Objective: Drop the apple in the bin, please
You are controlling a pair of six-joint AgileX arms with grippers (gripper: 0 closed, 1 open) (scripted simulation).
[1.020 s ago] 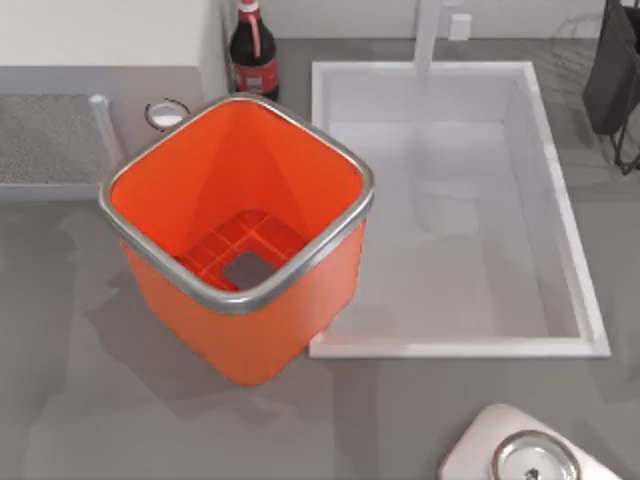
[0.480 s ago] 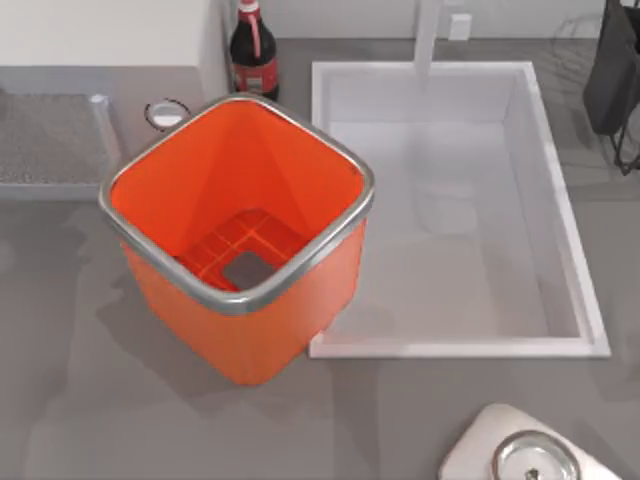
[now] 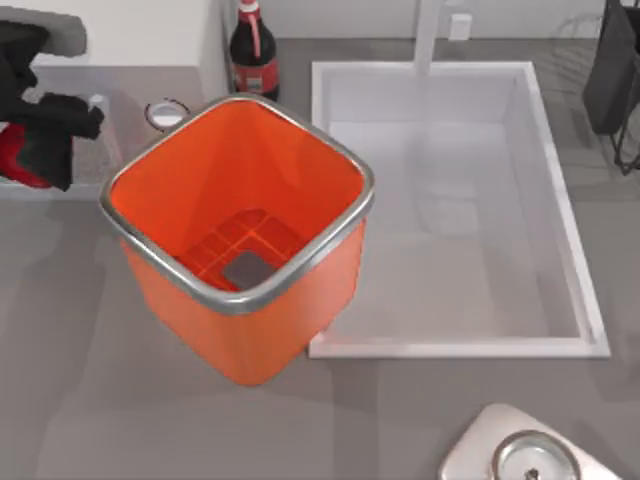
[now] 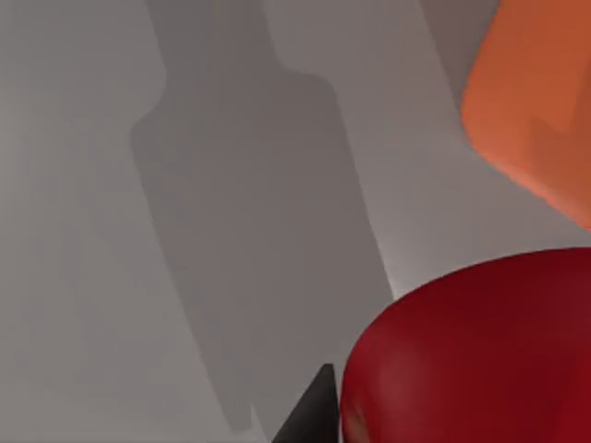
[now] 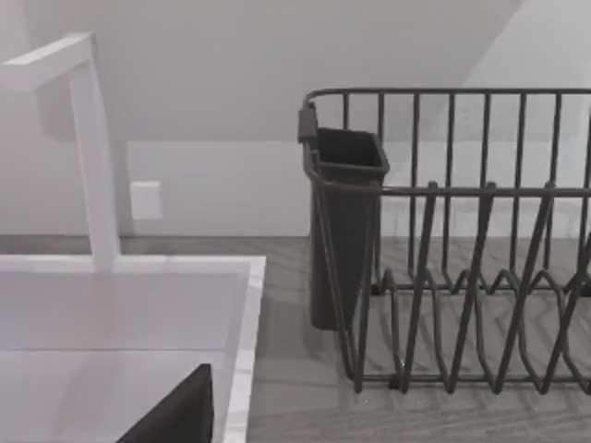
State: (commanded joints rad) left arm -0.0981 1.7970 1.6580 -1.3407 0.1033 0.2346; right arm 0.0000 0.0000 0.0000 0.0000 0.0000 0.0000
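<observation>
The apple is a glossy deep-red fruit at the far left edge of the top view, above the counter. My left gripper is shut on it, its black fingers wrapping the fruit from the right. In the left wrist view the apple sits close up, with one dark fingertip beside it. The bin is a large orange square container with a silver rim, standing to the right of the apple; a corner of the bin shows in the left wrist view. Part of a dark finger of my right gripper shows over the sink's edge.
A dark bottle with a red label stands behind the bin. The white sink basin lies to the right of the bin, with its faucet. A black wire dish rack is at the back right. A metal drain plate sits front right.
My left gripper has come into the top view from the left with the apple in it. The bin and the other things have not moved.
</observation>
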